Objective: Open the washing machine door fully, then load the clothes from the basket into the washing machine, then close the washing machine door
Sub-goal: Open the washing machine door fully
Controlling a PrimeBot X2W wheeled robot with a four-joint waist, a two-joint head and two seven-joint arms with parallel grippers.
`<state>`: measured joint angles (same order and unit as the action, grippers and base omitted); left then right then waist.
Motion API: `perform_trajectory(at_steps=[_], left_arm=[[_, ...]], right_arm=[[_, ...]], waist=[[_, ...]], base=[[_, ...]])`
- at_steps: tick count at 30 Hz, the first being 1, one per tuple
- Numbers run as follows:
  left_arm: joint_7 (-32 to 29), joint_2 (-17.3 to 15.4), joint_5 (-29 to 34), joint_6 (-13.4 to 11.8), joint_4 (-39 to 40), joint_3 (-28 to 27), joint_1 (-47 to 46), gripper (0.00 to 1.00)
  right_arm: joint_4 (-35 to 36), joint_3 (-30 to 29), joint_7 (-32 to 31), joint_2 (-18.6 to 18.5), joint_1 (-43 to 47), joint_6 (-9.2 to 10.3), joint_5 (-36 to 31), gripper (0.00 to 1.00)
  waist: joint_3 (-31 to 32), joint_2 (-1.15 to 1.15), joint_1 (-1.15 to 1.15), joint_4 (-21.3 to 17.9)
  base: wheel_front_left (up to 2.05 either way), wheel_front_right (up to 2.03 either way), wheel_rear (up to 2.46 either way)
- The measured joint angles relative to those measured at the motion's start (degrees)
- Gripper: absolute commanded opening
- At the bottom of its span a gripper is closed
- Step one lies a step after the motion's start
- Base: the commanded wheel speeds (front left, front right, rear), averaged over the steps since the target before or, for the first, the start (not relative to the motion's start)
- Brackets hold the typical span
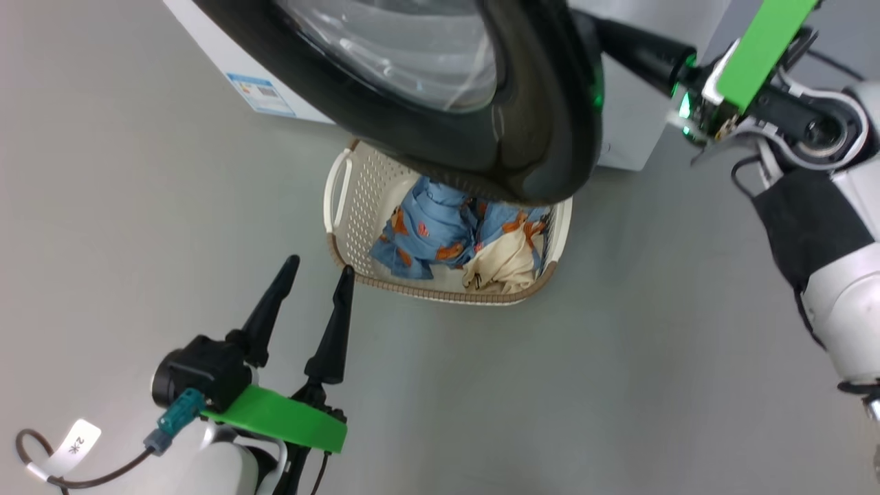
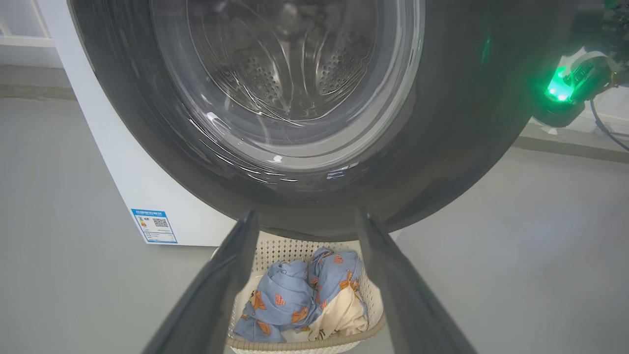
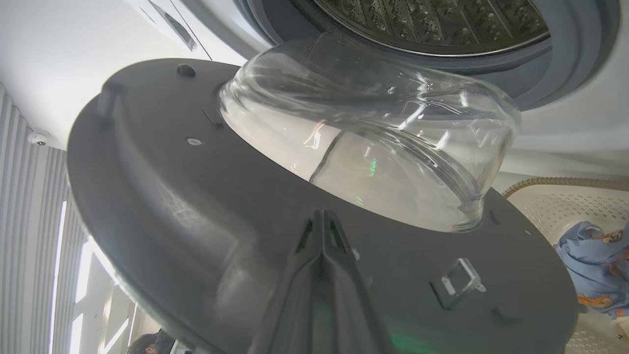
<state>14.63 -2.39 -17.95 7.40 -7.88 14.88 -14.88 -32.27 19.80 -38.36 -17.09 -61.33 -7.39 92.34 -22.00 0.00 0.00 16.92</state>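
Note:
The washing machine door (image 1: pixel 529 124), glossy black rim around a bulging glass window, stands partly open over the basket (image 1: pixel 357 206). The cream basket sits on the floor before the white washing machine (image 1: pixel 629 130) and holds the clothes (image 1: pixel 430 230), blue printed fabric with a cream piece. My left gripper (image 1: pixel 320 268) is open at the lower left, its tips just short of the basket's near rim; in the left wrist view this left gripper (image 2: pixel 305 217) faces the door's outer side. My right gripper (image 3: pixel 322 216) is shut, its tips lying against the door's grey inner face below the glass bowl.
Grey floor lies all around the basket. A blue label (image 1: pixel 261 93) marks the machine's lower corner. The steel drum (image 3: pixel 432 24) and its gasket show behind the door. My right arm (image 1: pixel 818 206) reaches in from the upper right. A person's head (image 3: pixel 142 344) shows beyond the door's edge.

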Motion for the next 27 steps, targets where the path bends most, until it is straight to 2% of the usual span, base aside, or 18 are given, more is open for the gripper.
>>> perform_trajectory(at_steps=[10,27], left_arm=[[0.0,-0.3,0.0,0.0,-0.4,-0.6,2.6,1.0],[0.0,-0.3,0.5,0.0,-0.9,-1.2,5.8,1.0]], right_arm=[[2.3,0.5,-1.0,1.3,6.6,0.0,0.0,0.0],[7.5,2.4,-2.5,5.6,15.5,0.0,-0.1,0.0]], waist=[[4.3,0.0,0.0,0.2],[9.3,0.0,0.0,2.2]], base=[[0.0,0.0,0.0],[0.0,0.0,0.0]])
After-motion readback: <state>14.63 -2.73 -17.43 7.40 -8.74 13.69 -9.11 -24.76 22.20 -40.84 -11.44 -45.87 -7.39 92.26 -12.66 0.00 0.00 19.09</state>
